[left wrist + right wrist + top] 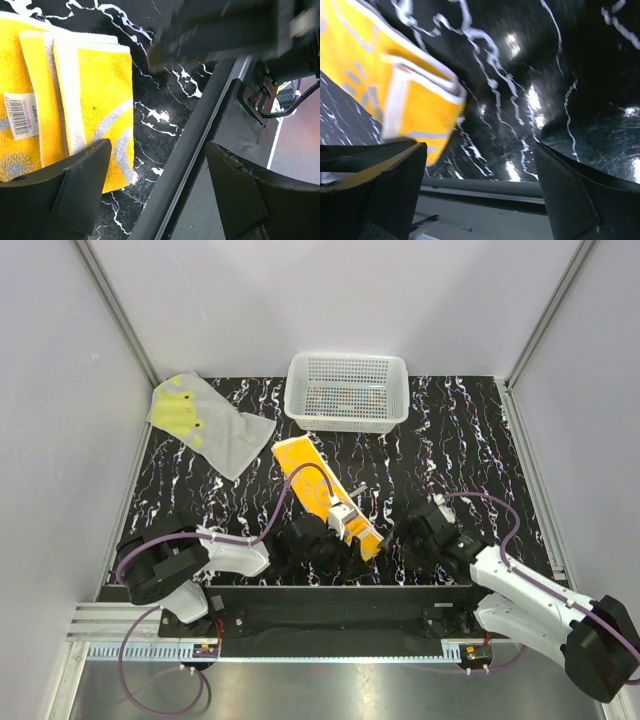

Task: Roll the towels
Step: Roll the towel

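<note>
1. The light grey cloth towel with yellow-green blotches (205, 425) is lying flat at the far left of the black marbled table (470, 440), well apart from both arms.
2. The left gripper (157, 172) is hanging released and empty over the other towel's near end.
3. The bright orange folded cloth towel (318, 490) is lying mid-table, its long axis running far-left to near-right, and the left arm is sitting nearer to it.
4. The right gripper (480, 175) is hanging spread and empty, with that towel end lying just to its left.
</note>
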`<state>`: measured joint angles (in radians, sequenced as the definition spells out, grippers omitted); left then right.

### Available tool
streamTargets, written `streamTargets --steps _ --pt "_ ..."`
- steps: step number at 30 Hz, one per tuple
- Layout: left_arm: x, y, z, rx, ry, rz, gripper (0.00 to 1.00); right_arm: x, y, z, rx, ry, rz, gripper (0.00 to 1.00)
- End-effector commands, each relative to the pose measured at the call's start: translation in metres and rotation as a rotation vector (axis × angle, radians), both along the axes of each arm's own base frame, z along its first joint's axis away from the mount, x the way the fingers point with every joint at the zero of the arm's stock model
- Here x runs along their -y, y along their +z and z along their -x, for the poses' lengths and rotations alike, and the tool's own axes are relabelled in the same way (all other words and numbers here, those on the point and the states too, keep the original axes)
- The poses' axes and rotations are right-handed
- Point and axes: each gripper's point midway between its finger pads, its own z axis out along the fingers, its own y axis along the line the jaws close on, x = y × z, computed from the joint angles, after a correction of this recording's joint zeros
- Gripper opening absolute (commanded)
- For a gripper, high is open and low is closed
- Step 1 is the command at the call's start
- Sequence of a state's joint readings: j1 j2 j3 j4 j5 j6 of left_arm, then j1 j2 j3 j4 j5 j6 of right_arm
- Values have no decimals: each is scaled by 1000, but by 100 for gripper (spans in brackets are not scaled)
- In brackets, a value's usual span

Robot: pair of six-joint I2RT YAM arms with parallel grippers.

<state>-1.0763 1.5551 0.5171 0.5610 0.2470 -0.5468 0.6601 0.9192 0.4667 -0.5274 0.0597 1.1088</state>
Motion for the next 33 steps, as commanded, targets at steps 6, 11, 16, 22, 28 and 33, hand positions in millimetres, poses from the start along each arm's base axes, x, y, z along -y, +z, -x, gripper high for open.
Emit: streamTargets --steps 6,11,16,22,28,33 --pt "8 24 -17 86 53 64 81 -33 5 -5 65 48 -210 92" --pt "5 11 -22 74 86 19 81 -46 -1 -10 65 75 -246 91" --pt "3 -5 -28 14 103 -12 81 -50 -11 -13 59 74 -251 82" --pt "-1 -10 -32 -34 115 10 80 -56 -21 -17 52 73 -267 61" --pt "2 -11 -29 -47 90 20 79 -64 -31 -17 46 85 -271 44" --pt "6 -11 -25 -61 63 31 79 -67 -37 -20 51 87 -265 38"
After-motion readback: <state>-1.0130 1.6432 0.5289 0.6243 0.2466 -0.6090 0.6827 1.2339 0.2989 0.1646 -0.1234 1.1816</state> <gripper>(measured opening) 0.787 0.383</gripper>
